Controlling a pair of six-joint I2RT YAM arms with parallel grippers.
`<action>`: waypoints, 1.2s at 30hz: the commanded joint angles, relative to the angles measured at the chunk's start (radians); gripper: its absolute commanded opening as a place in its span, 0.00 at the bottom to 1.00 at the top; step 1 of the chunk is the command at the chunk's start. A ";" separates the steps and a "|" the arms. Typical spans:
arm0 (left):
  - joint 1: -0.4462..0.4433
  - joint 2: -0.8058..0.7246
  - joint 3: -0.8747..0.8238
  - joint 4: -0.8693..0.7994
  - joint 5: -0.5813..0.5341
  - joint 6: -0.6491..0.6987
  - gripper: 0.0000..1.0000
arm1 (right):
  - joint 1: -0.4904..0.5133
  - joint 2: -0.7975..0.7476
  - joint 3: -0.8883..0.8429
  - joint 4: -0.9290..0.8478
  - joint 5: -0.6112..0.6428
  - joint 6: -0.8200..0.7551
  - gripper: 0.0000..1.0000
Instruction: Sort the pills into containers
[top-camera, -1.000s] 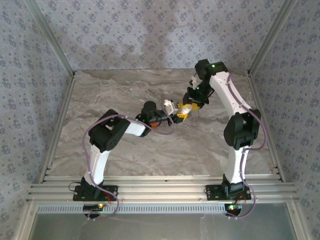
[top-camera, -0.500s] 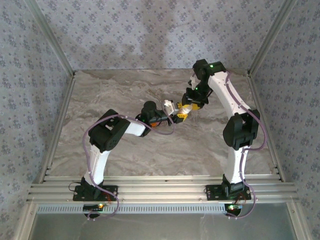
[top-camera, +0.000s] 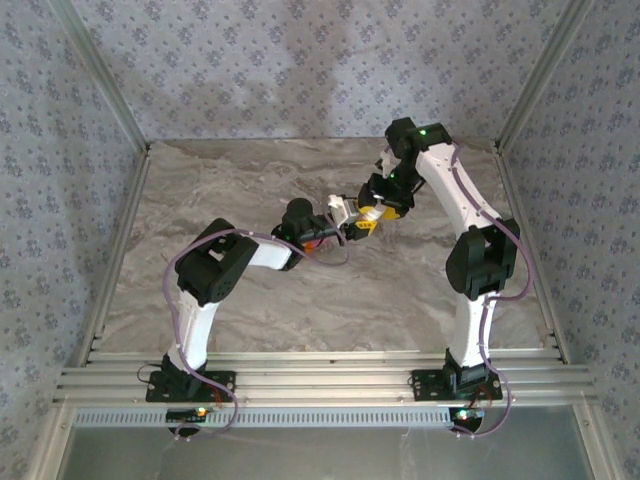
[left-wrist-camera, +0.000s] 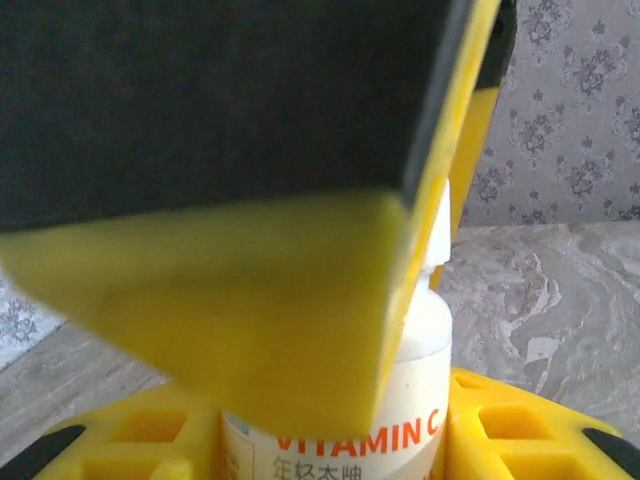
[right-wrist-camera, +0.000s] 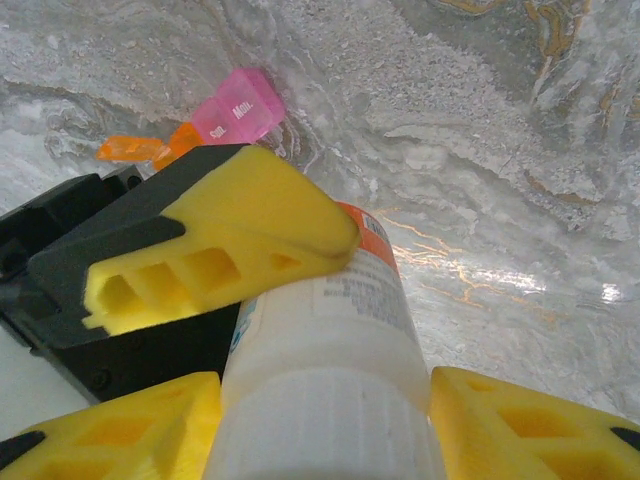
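Bottle (right-wrist-camera: 330, 330) shifted slightly; left gripper (left-wrist-camera: 335, 450) part-closed, clamping it; right gripper's (right-wrist-camera: 320, 425) hold unclear; containers (right-wrist-camera: 238, 114) beyond bottle await pouring.

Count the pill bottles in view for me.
1: the white vitamin bottle, gripped by the left end effector between the two arms. Others may be hidden.

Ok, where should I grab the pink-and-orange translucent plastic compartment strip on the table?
Likely from straight above, jaws across the narrow width at its pink end: the strip lies flat and low on the marble table, leaving a side approach little to pinch.
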 joint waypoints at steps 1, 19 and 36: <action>-0.010 -0.051 0.028 0.033 0.004 0.018 0.00 | -0.001 -0.019 0.014 0.001 -0.035 0.016 0.63; -0.001 -0.096 0.032 -0.026 -0.086 -0.034 0.00 | -0.051 -0.138 0.022 0.051 -0.055 0.049 0.80; 0.033 -0.246 0.067 -0.207 -0.131 -0.119 0.00 | -0.108 -0.146 0.182 0.082 -0.110 0.134 0.76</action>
